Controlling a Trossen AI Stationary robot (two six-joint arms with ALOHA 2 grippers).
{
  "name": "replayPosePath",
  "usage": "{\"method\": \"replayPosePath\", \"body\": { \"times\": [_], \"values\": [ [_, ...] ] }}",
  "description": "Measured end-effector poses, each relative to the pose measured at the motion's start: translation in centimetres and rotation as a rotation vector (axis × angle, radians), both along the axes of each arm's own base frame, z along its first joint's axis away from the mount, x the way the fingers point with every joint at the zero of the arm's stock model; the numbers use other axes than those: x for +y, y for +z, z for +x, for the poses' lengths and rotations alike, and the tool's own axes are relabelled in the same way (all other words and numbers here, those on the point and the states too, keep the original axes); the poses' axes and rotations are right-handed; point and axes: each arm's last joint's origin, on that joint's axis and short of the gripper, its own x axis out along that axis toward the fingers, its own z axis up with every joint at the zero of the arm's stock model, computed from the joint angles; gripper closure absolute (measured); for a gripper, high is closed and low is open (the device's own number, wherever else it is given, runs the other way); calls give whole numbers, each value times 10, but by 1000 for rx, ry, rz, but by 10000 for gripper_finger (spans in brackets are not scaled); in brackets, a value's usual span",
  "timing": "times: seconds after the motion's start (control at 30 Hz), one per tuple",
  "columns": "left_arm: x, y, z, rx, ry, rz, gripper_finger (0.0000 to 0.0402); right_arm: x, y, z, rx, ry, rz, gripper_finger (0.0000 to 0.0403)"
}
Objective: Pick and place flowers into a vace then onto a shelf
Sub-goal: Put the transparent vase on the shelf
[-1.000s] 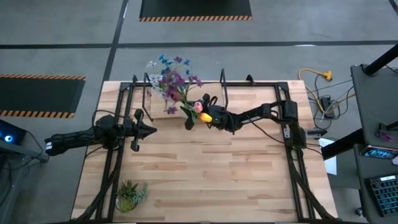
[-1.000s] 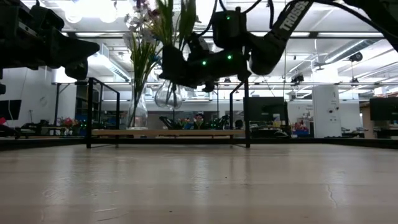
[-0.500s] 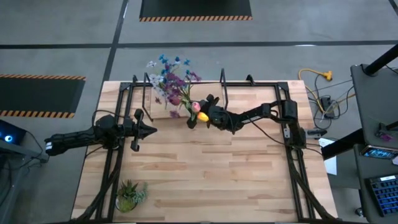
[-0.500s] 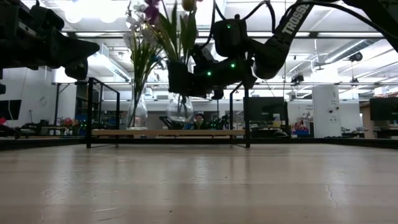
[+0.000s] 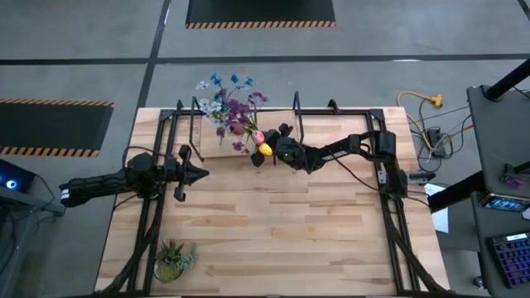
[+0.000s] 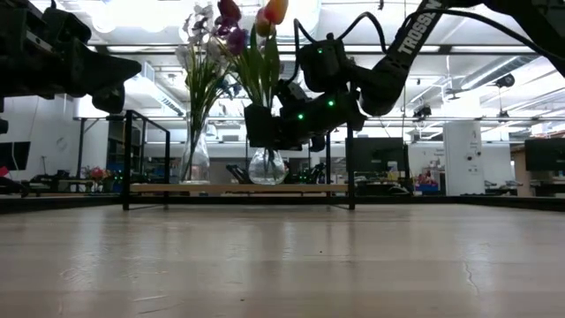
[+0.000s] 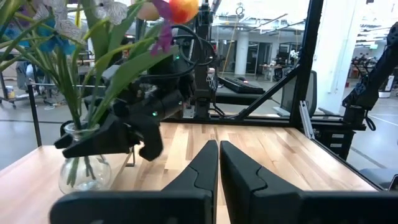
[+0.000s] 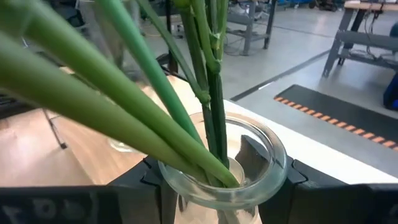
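Note:
My right gripper (image 5: 265,154) reaches from the table's right to the shelf (image 5: 213,148) at the far edge. It is shut on a round clear glass vase (image 6: 267,166) that holds green-stemmed flowers with yellow-orange and pink blooms (image 5: 263,146). A second, taller vase of blue, purple and white flowers (image 5: 224,112) stands by its base on the shelf plank (image 6: 177,188). My left gripper (image 5: 201,173) hovers shut over the table's left side, touching nothing; its closed fingers (image 7: 218,155) point toward the held vase (image 7: 83,169). My right gripper pinches the vase's narrow neck just below the rim (image 8: 273,163), one finger on each side (image 8: 147,182). The fingers come level from the table's right. The vase is upright, its round base (image 6: 267,180) at the plank's level; whether it touches the plank I cannot tell.
Thin black upright brackets (image 6: 126,159) stand at the shelf's ends, and one (image 6: 350,159) is close behind the right arm. A small spiky potted plant (image 5: 172,258) sits at the table's near left corner. Black frame rails run along both table sides.
My right gripper has carried the vase down and toward the right, onto the level of the shelf plank. The vase has gone from tilted to upright, and its blooms have come down beside the other bouquet.

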Motion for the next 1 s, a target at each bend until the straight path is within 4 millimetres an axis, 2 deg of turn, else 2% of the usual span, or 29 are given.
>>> {"method": "replayPosePath", "body": {
  "times": [0.17, 0.5, 0.87, 1.0],
  "values": [
    [0, 0, 0, 0, 0, 0, 402, -8, 0, -2, -17, -15, 19, 258],
    [0, 0, 0, 0, 0, 0, 402, -8, 0, -2, -17, 5, 24, 253],
    [0, 0, 0, 0, 0, 0, 402, -8, -1, -2, 14, 6, 28, 179],
    [0, 0, 0, 0, 0, -6, 402, -7, 5, -5, 46, 5, 42, 149]
  ]
}}
